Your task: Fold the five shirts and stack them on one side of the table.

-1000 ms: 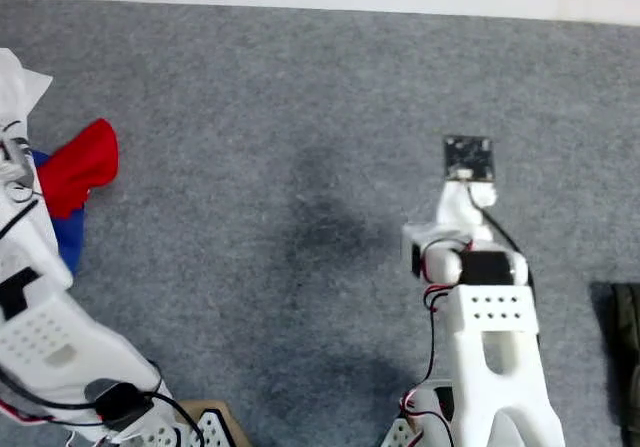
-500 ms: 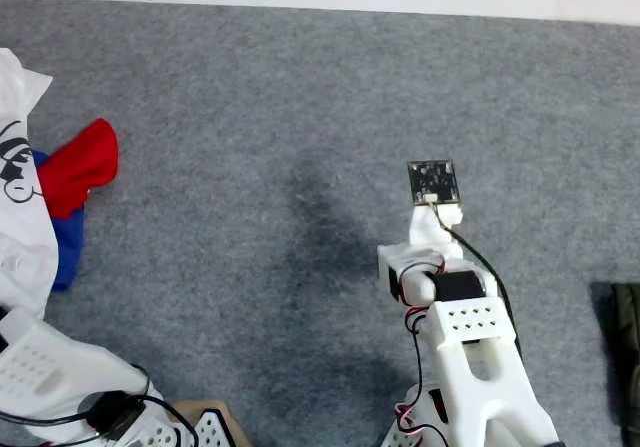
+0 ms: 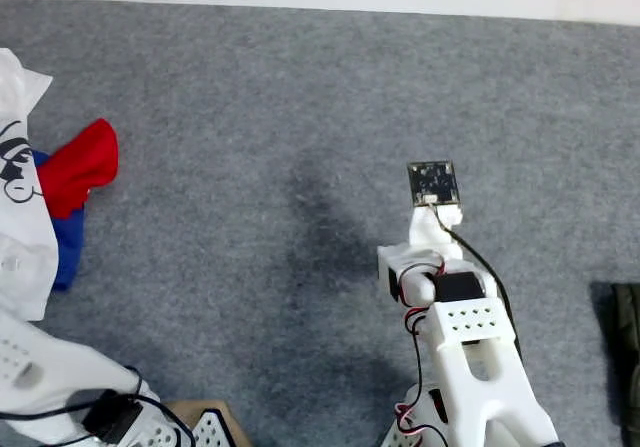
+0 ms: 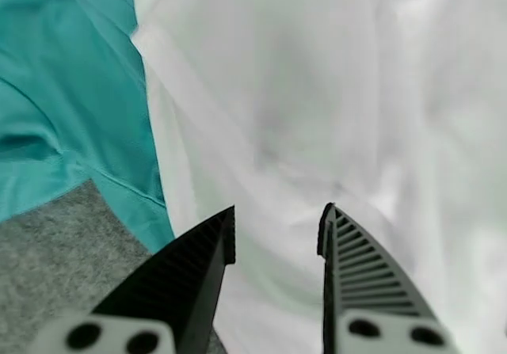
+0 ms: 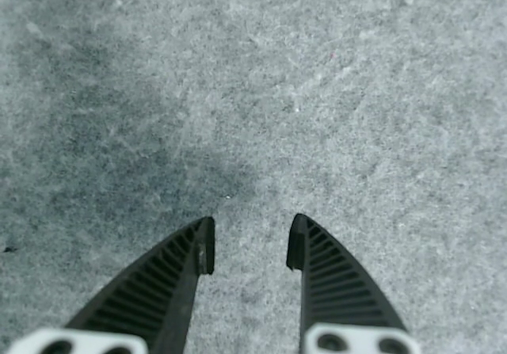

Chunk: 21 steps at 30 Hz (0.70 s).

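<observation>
Under the left claw (image 4: 278,211), smooth white shirt (image 4: 317,93) beside teal shirt (image 4: 63,93)

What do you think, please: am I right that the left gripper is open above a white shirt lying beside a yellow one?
Not quite: the left gripper is open above a white shirt, but beside it lies a teal shirt, not a yellow one, as the left wrist view shows.

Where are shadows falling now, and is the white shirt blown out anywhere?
High view: a dark shadow lies on the table beside the right arm. Right wrist view: a dark patch spreads ahead of the right gripper. Left wrist view: the white shirt is bright, folds faint; the teal shirt shows its creases clearly.
</observation>
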### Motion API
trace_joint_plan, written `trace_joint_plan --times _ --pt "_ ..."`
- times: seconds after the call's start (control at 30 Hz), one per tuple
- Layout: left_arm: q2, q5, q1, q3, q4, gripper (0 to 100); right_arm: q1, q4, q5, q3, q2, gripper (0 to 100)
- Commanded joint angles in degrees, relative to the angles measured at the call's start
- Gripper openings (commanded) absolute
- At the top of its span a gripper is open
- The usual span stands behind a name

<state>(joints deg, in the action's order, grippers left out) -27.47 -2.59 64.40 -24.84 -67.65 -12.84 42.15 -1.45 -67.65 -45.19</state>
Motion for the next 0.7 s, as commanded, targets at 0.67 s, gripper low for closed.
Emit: trace_joint_plan --times 0.67 --pt "-46.99 11.96 4.53 -70.73 -12.66 18 -0.48 -1.01 -0.09 0.04 -1.01 16.3"
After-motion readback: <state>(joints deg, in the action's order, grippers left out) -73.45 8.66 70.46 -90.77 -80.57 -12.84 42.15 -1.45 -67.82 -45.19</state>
